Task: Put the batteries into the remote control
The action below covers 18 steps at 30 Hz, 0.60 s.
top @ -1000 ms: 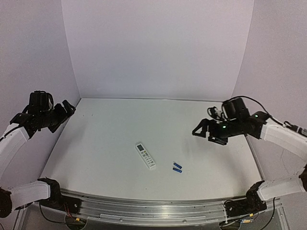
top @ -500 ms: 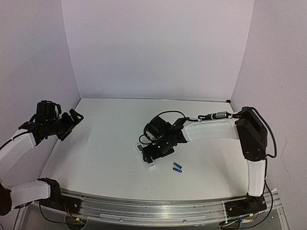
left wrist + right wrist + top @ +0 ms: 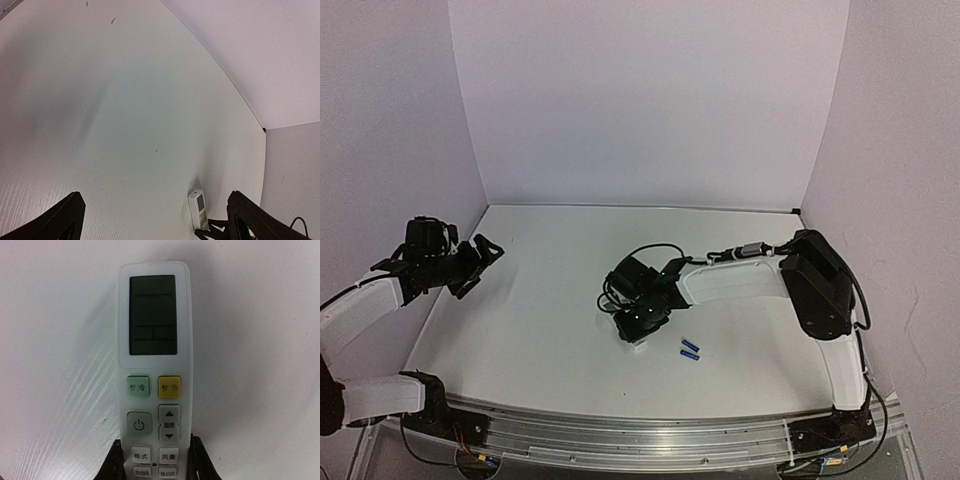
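The white remote control (image 3: 153,365) lies face up on the table, its greenish display at the far end. My right gripper (image 3: 156,462) is shut on its button end, with a black finger (image 3: 115,462) pressed against each long side. From above, the right gripper (image 3: 636,320) covers most of the remote control (image 3: 638,343). Two blue batteries (image 3: 690,349) lie side by side just right of it, untouched. My left gripper (image 3: 480,268) hangs open over the table's left side, holding nothing. In the left wrist view, the left gripper (image 3: 155,212) looks across at the remote control (image 3: 198,207).
The white table (image 3: 540,330) is walled by pale panels at the back and on both sides. The right arm (image 3: 750,275) stretches low across the table's right half, with a cable looping above it.
The right arm swung in from the right side down to the remote, and its jaws closed on the remote's sides. The left gripper drifted slightly inward and lower.
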Each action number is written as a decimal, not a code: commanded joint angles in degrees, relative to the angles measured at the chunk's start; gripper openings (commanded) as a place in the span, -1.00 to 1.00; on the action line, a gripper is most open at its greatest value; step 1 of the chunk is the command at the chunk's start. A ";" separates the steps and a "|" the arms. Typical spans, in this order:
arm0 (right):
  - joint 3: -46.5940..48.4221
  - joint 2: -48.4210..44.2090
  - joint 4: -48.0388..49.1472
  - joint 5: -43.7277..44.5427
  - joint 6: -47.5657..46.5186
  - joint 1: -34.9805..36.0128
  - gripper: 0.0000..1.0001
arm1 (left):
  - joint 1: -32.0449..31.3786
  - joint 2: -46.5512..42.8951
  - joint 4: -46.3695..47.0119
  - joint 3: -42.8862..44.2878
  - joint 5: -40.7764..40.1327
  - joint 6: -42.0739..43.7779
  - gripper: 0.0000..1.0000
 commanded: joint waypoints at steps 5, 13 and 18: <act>-3.51 -11.10 -1.19 -27.67 10.00 -5.00 -0.93 | -1.80 1.63 15.96 -2.17 17.22 3.27 0.99; -10.18 -23.02 -0.61 -62.21 14.41 -12.40 -0.99 | -21.93 15.96 31.68 3.29 30.39 8.80 0.99; -11.09 -26.72 -0.52 -72.13 16.78 -12.63 -1.00 | -27.17 18.85 38.31 3.96 36.38 13.32 0.99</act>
